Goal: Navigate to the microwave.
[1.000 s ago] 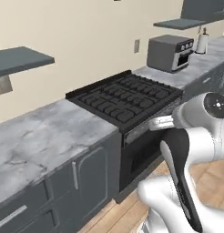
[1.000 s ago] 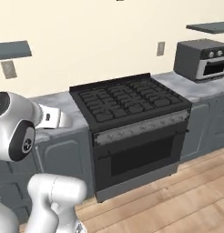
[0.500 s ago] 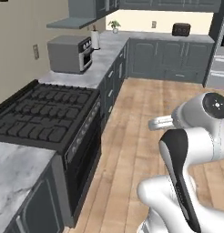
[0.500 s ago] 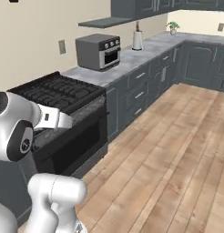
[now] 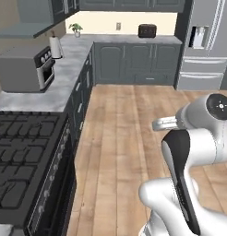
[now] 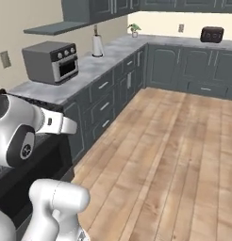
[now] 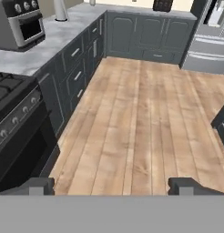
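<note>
The gripper [image 7: 112, 185] stands open – its two dark fingertips [image 7: 36, 185] sit wide apart at the bottom of the hand view, with bare wooden floor [image 7: 145, 123] between them and nothing held. The microwave cannot be picked out in any of the three views, so where it stands cannot be told.

Taking the black stove [image 5: 23, 170] as the landmark: it sits at the near left of the left base view, its grates in front and its knobs along the front edge. Just beyond it, on the grey counter [image 5: 64, 69], stands a small grey box oven with knobs [image 5: 27, 69]. Farther along the same counter from the stove is a white paper-towel roll [image 5: 55, 46], and past that, in the far corner, a small potted plant [image 5: 76, 29].

The counter turns at that corner and runs across the back wall over dark grey cabinets [image 5: 134, 64]. A black toaster [image 5: 147, 31] rests on this back stretch, well apart from the stove. At the end of that run, on the far side of the room from the stove, rises a tall silver refrigerator [image 5: 205, 44] – its door dispenser faces the room
</note>
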